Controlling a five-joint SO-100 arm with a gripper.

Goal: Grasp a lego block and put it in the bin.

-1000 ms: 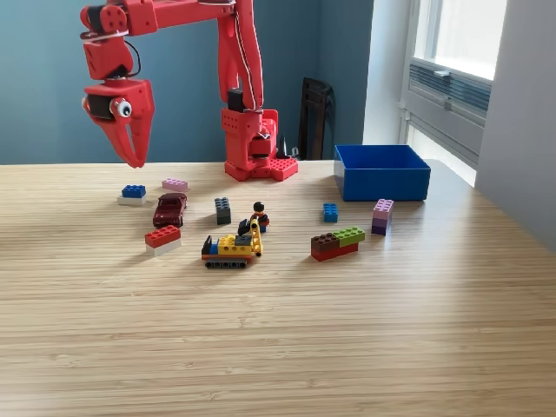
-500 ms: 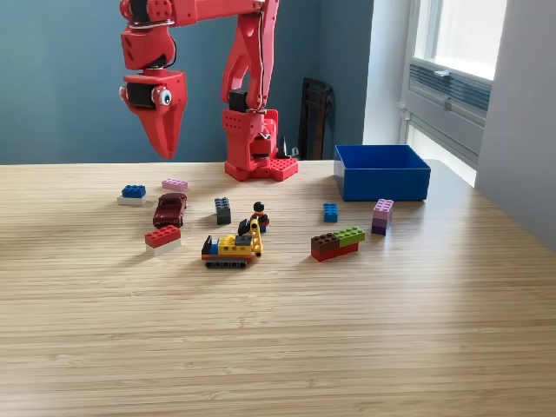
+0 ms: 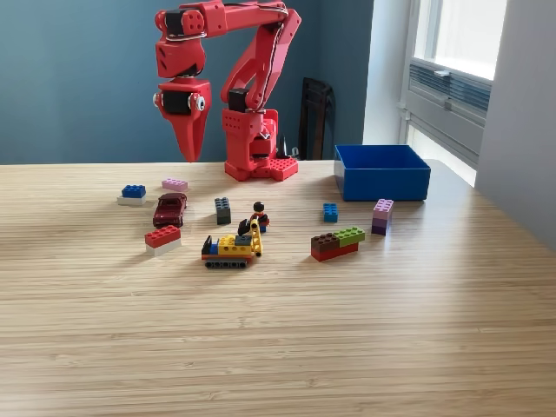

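Exterior view: the red arm's gripper (image 3: 189, 155) has swung rightward from half a second ago, jaws pressed together, empty, hanging above the pink block (image 3: 175, 184). The bin (image 3: 381, 171) sits unmoved at the gripper's three o'clock, well apart.

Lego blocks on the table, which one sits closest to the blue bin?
The small blue lego block, alone just ahead of the blue rectangular plastic bin; the purple stack sits slightly farther.
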